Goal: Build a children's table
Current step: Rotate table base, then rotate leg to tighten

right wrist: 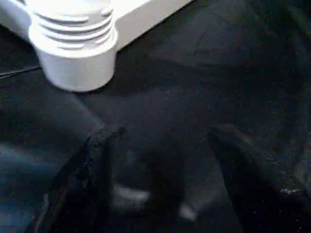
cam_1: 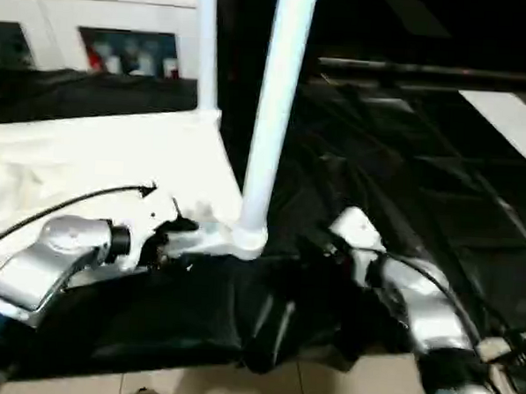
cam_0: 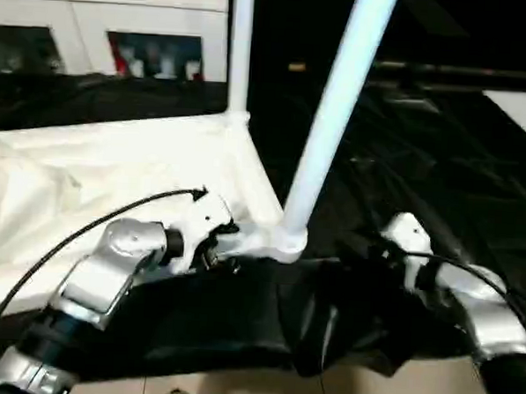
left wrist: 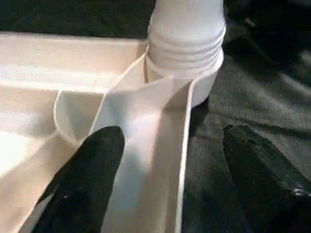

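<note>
Upturned children's table at centre left on black cloth, two legs upright. Left tool open, straddling the rim by the near corner socket. Right tool open, empty, lower right.

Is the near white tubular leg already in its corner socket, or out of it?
In. The near white tubular plastic leg stands upright from the rounded corner socket of the upturned white tabletop, its ribbed end seated inside.

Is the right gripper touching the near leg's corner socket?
Apart. The right wrist view shows black cloth between the right gripper and the corner socket.
</note>
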Robot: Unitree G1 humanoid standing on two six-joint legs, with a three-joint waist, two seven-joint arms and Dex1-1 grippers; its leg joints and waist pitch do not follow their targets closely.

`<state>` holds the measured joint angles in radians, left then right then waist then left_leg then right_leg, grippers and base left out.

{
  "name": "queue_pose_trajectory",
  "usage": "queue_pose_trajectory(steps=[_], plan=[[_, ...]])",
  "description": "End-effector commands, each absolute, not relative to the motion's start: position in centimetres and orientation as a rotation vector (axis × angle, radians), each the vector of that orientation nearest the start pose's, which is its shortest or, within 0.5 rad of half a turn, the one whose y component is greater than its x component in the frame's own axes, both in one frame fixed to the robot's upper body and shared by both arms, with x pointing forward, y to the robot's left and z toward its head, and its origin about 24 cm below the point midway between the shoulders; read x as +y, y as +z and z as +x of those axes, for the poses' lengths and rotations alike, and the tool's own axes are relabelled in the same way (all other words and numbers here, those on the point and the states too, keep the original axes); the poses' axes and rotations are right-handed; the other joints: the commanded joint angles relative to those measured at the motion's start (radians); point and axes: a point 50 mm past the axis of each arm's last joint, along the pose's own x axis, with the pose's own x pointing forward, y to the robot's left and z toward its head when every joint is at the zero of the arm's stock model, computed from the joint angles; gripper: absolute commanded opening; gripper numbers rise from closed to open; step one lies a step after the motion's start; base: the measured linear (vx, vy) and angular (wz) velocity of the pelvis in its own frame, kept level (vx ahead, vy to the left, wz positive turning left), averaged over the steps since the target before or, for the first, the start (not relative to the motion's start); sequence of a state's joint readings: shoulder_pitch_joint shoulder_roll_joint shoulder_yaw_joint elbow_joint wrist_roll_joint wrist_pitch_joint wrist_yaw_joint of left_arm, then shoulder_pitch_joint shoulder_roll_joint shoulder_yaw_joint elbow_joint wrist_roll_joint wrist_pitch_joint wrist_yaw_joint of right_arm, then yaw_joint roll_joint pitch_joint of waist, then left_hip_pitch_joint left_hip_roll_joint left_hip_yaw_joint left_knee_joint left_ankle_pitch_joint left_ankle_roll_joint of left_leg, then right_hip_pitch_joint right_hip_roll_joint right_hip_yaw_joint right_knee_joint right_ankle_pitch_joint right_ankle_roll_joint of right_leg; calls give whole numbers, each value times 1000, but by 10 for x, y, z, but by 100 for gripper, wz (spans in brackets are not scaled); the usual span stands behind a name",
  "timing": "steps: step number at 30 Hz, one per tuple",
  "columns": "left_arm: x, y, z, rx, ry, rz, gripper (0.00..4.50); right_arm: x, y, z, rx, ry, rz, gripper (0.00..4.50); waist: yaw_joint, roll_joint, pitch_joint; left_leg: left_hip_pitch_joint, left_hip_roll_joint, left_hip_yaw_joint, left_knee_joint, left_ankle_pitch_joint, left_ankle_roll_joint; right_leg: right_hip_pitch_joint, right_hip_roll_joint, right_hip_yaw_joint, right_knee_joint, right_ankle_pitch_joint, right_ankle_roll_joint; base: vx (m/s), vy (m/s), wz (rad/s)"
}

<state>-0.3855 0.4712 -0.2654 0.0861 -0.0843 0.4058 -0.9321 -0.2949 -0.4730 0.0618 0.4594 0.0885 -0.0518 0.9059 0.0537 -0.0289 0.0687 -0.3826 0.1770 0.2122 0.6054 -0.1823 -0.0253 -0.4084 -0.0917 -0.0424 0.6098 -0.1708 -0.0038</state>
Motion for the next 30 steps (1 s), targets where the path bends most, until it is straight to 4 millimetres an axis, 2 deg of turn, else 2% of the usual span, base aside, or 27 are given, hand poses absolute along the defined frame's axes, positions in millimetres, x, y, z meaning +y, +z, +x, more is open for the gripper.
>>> queue_pose_trajectory(steps=[1,5,6,7,8,10,13,15,16,17,23,25,27,29,30], plan=[[141,75,291,367,-1122,385,331,-211,43,284,266,878,-305,319,2,4,-67,21,52,-37,-85,-320,8,35,-49,36,-86,-347,-174,0,0,0],[151,65,294,451,-1171,436,294,-204,47,278,260,932,-257,319,-4,6,-70,22,50,-37,-85,-322,10,33,-48,35,-84,-341,-174,0,0,0],[156,61,296,496,-1185,438,288,-198,52,274,250,983,-214,319,-4,9,-71,26,50,-36,-83,-325,9,31,-47,36,-86,-341,-175,0,0,0],[156,61,296,496,-1185,438,286,-198,52,274,250,983,-214,319,-4,9,-71,26,50,-36,-83,-325,9,31,-47,36,-86,-341,-175,0,0,0],[158,60,296,515,-1192,448,262,-196,54,273,247,1005,-196,319,-1,12,-72,29,53,-37,-84,-327,8,30,-49,37,-84,-335,-178,0,0,0],[160,58,298,533,-1195,453,243,-193,57,269,248,1044,-175,319,1,10,-69,27,54,-38,-87,-334,4,31,-50,36,-85,-337,-184,0,0,0],[159,55,304,537,-1209,450,230,-189,58,266,261,1094,-178,319,4,11,-70,28,53,-37,-86,-336,-5,30,-53,36,-86,-353,-184,0,0,0],[158,55,307,532,-1207,460,204,-188,59,266,260,1099,-181,319,6,11,-69,30,53,-37,-86,-344,-11,29,-55,37,-88,-368,-182,0,0,0],[158,55,309,528,-1209,465,197,-188,59,267,259,1099,-182,319,7,6,-69,30,54,-37,-85,-350,-15,28,-57,37,-89,-380,-180,0,0,0],[157,55,310,519,-1221,470,194,-188,59,267,260,1098,-182,319,9,7,-69,30,54,-38,-85,-350,-15,29,-58,37,-90,-387,-179,0,0,0],[156,52,313,519,-1309,572,153,-187,62,266,263,1102,-186,319,12,7,-66,31,56,-42,-88,-369,-22,26,-61,37,-96,-446,-150,0,0,0],[155,51,313,504,-1366,587,125,-187,62,266,264,1106,-186,319,12,5,-66,31,54,-44,-87,-377,-24,25,-65,36,-102,-490,-138,0,0,0],[154,52,314,499,-1390,611,111,-187,62,266,262,1107,-186,319,12,7,-66,31,55,-46,-88,-379,-27,25,-66,36,-101,-493,-136,0,0,0],[154,52,315,493,-1408,628,103,-187,62,266,261,1108,-186,319,11,4,-66,31,55,-46,-88,-390,-30,23,-65,35,-102,-497,-135,0,0,0],[153,53,316,480,-1433,665,88,-186,62,266,259,1108,-186,319,12,8,-66,31,55,-47,-88,-388,-31,24,-67,35,-101,-495,-137,0,0,0]])
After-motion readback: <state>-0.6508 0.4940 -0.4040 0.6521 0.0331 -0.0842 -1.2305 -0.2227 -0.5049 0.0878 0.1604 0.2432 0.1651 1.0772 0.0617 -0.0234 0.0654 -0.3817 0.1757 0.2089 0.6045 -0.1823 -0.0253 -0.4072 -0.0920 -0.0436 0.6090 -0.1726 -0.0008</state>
